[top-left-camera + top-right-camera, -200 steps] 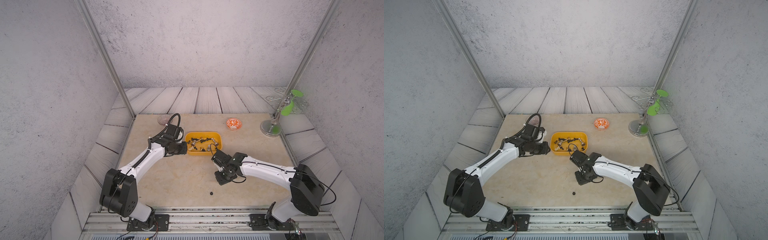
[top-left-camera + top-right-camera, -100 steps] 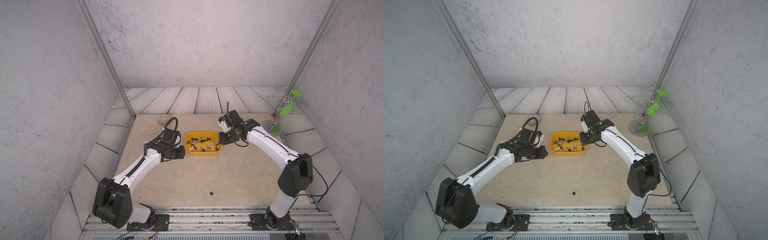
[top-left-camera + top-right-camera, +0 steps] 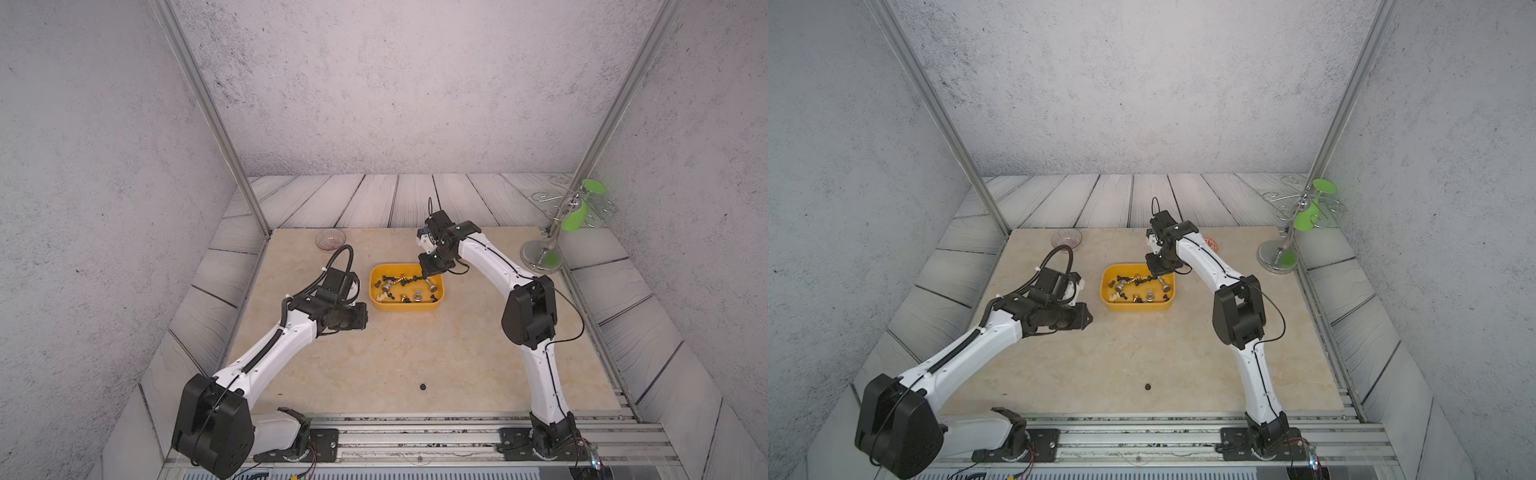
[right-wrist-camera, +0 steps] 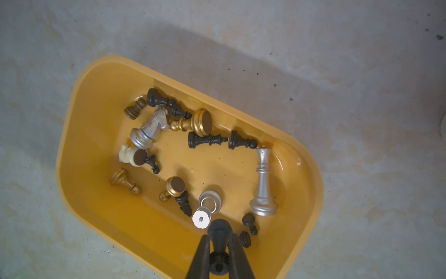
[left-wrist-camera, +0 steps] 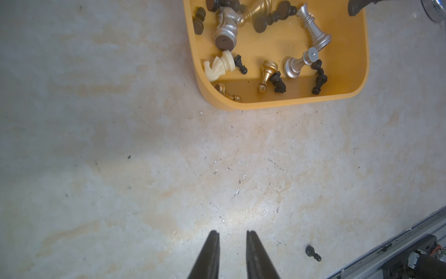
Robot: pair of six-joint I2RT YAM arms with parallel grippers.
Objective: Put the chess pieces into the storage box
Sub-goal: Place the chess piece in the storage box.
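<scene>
The yellow-orange rounded plastic storage box [image 4: 91,145] sits on the beige stone-look tabletop [image 4: 337,72]. Black, gold, silver and cream chess pieces [image 4: 200,141] lie scattered inside it. The right gripper [image 4: 219,244] is clamped on one more small black chess piece [image 4: 218,228], which hangs over the box close to one wall. If dropped from here, it may strike the upright silver piece [image 4: 210,200] just beneath and skip over the low wall. The left gripper [image 5: 232,235], fingers slightly parted and empty, hovers beside the box. A lone black pawn [image 5: 313,253] rests well apart from the box, and a careless sweep could send it rolling.
</scene>
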